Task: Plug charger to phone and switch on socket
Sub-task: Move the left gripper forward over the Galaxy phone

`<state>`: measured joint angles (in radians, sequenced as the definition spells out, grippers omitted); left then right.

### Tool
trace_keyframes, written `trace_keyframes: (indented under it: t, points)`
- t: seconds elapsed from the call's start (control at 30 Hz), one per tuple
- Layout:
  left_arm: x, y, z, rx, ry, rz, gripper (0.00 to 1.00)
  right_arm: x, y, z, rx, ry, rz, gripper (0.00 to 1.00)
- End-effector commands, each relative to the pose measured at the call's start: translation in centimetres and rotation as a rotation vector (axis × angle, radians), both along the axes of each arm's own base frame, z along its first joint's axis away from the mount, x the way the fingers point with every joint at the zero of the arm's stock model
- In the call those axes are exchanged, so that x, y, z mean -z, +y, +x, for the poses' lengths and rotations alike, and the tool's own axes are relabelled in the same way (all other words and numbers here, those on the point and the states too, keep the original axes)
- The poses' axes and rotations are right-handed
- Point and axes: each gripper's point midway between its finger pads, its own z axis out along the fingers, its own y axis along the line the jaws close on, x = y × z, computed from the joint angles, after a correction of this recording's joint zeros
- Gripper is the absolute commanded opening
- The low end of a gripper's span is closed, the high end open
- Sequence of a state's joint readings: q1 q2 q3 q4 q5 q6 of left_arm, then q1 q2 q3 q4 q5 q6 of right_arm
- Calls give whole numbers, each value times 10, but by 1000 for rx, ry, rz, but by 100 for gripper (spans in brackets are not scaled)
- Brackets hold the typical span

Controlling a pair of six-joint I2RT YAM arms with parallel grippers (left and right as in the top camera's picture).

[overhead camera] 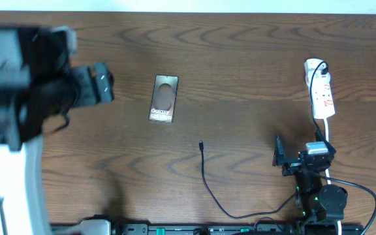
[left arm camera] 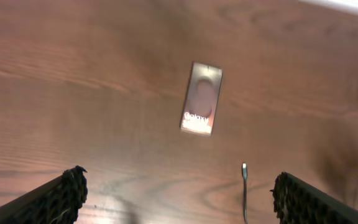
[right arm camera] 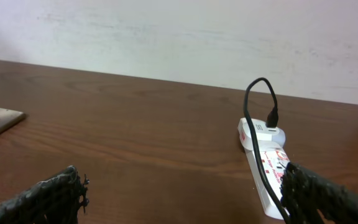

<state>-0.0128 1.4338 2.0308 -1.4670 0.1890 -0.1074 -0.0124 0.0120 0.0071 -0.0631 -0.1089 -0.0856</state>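
- While I watch through the left wrist camera, the left gripper [left arm camera: 179, 182] hangs above the table [left arm camera: 73, 74] with its jaws spread wide, gripping nothing. Its dark fingers [left arm camera: 64, 196] sit at the two lower corners of the frame.
- Further up the frame, the phone [left arm camera: 201, 98] lies flat and screen up, just above centre, with its "Galaxy" lettering at the lower end.
- Lower right of the phone and apart from it, the plug tip [left arm camera: 244, 168] of the charger [overhead camera: 205, 179] lies loose on the wood, touching neither the phone nor a finger.
- Overhead, that thin black cable runs from the tip toward the bottom of the frame, then curves right toward the right arm [overhead camera: 318, 196].
- My right gripper [right arm camera: 182, 177] is spread just as wide and holds nothing, at the lower right of the overhead frame.
- Ahead of it, on the right of its wrist view, the socket [right arm camera: 263, 155] lies on the wood. A black lead [right arm camera: 253, 93] is plugged into its far end, arches up, then runs back along the strip.
- Overhead, the socket sits at the upper right, round end toward the top, with its thick white cord [overhead camera: 327, 130] leading down toward the right arm.
- I cannot tell how its switch is set.
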Motion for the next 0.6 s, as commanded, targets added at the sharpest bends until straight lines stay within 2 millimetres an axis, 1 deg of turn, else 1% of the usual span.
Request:
trace_keyframes:
  t: [0.0, 0.07, 0.23, 0.27, 0.33, 0.37, 0.4, 0.43, 0.57]
  points:
    - [28, -10, 25, 29, 112, -8, 97, 0, 2, 0, -10, -1, -5, 99]
    - [48, -11, 41, 30, 175, -6, 97, 0, 2, 0, -9, -1, -5, 99]
    - [88, -14, 69, 31, 279, -15, 97, 0, 2, 0, -9, -1, -5, 99]
    - [96, -18, 73, 40, 304, -34, 91, 0, 2, 0, -10, -1, -5, 99]
    - [112, -27, 79, 60, 355, -74, 63, 0, 2, 0, -9, -1, -5, 99]
    - [120, -29, 82, 66, 382, -88, 44, 0, 2, 0, -10, -1, -5, 99]
    - [129, -31, 84, 69, 407, -93, 22, 0, 2, 0, -10, -1, -5, 99]
    - [139, -33, 87, 72, 437, -91, 8, 0, 2, 0, -10, -1, -5, 99]
    - [176, -46, 93, 98, 538, -81, 7, 0, 2, 0, -10, -1, -5, 99]
